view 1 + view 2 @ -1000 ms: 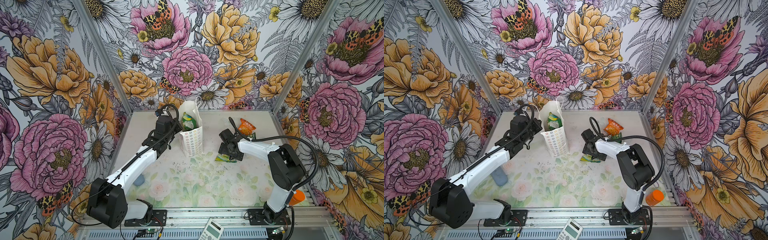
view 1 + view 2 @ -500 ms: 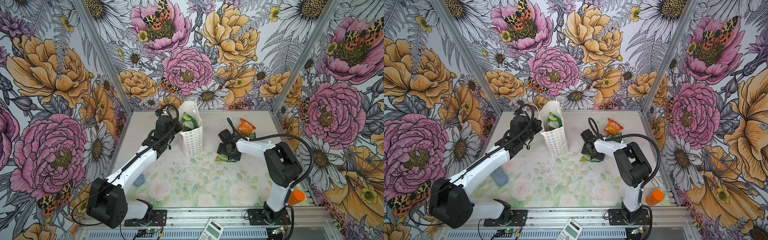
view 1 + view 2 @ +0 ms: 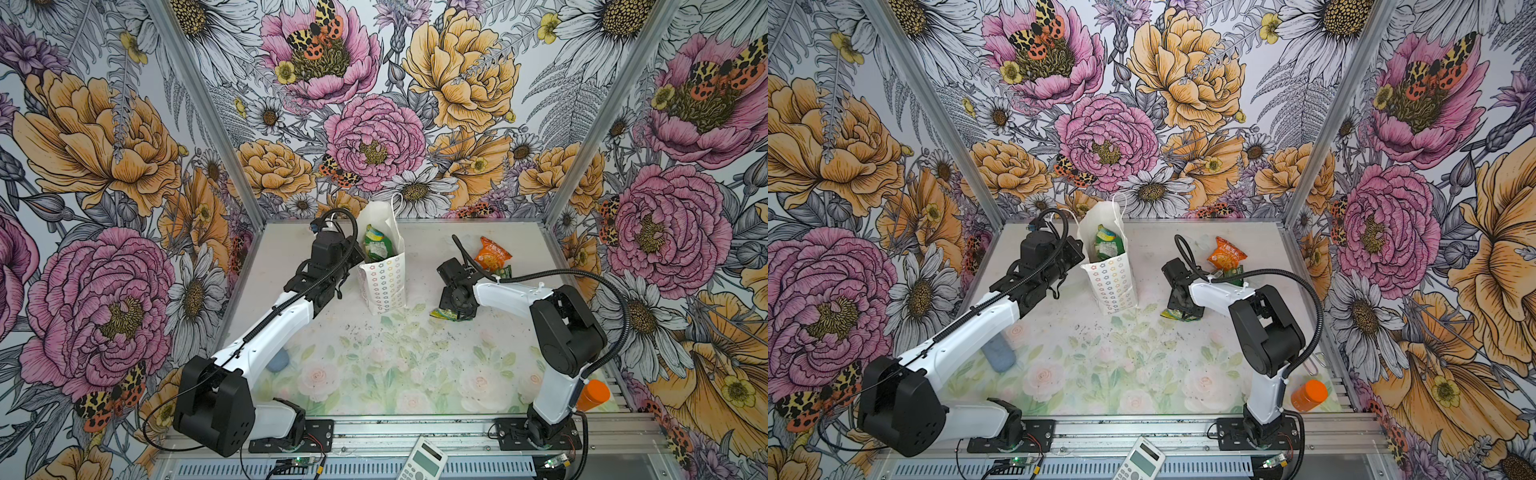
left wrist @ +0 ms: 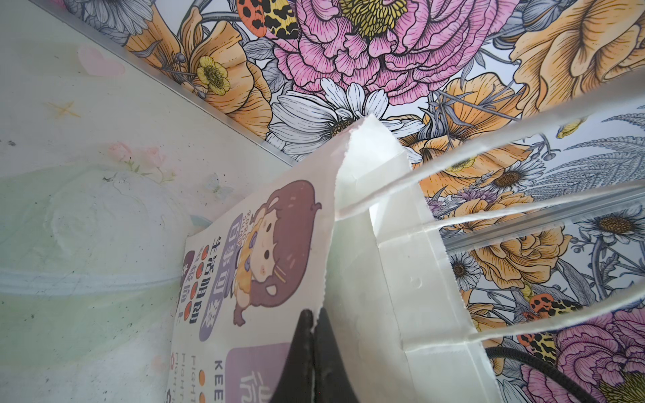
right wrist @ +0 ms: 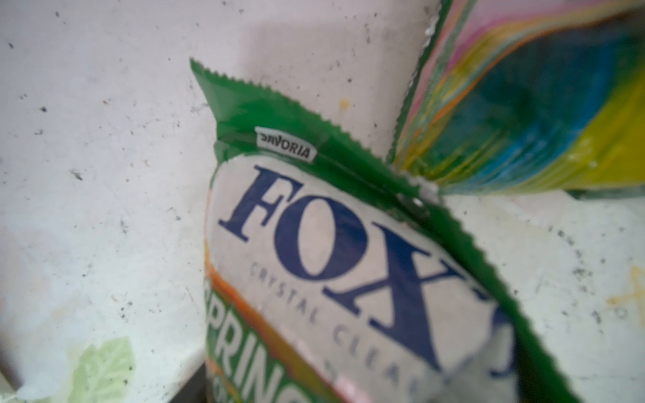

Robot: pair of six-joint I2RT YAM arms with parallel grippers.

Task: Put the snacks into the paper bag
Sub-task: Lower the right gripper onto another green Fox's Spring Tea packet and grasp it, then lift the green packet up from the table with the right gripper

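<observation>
Snack packing: paper bag [image 3: 384, 286] is standing at the back of the surface [image 3: 374, 361].
Left jaws are pinching its rim; right jaws are hanging over the Fox's packet [image 5: 314, 261] nearby; they are open, but I cannot tell their exact width or whether they are moving.

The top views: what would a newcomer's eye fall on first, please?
The loud floral walls, then the white paper bag standing at back centre, its rim pinched by the left gripper, a green snack inside. To its right, the right gripper is low over a green packet lettered FOX, an orange packet behind it.
</observation>
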